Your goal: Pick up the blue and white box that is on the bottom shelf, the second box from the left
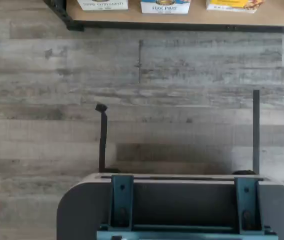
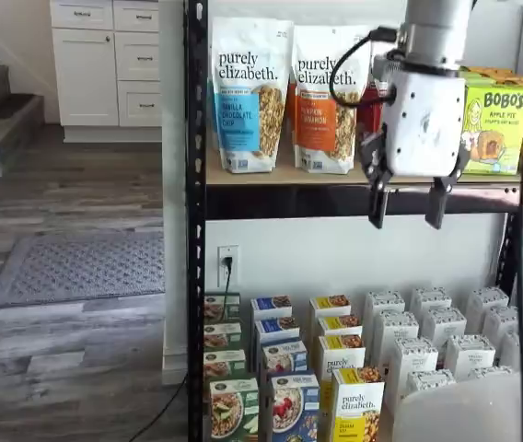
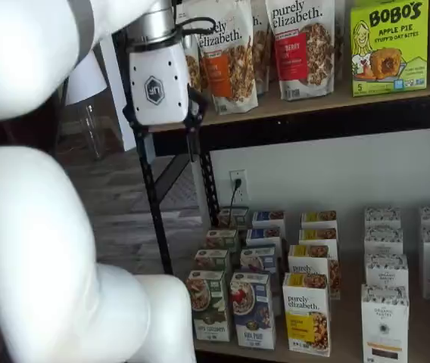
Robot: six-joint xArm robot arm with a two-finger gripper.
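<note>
Arm poised in front of the cereal rows.
The gripper point(image 2: 408, 204) hangs empty, fingers apart, in front of and well above the blue box point(image 2: 295, 408), which stands front-row on the bottom shelf point(image 3: 291, 349), within reach.

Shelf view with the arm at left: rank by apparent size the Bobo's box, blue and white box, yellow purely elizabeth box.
1. Bobo's box, largest.
2. Yellow purely elizabeth box.
3. Blue and white box, slightly smaller; both stand in the front row, so nearness barely affects that pair.
</note>
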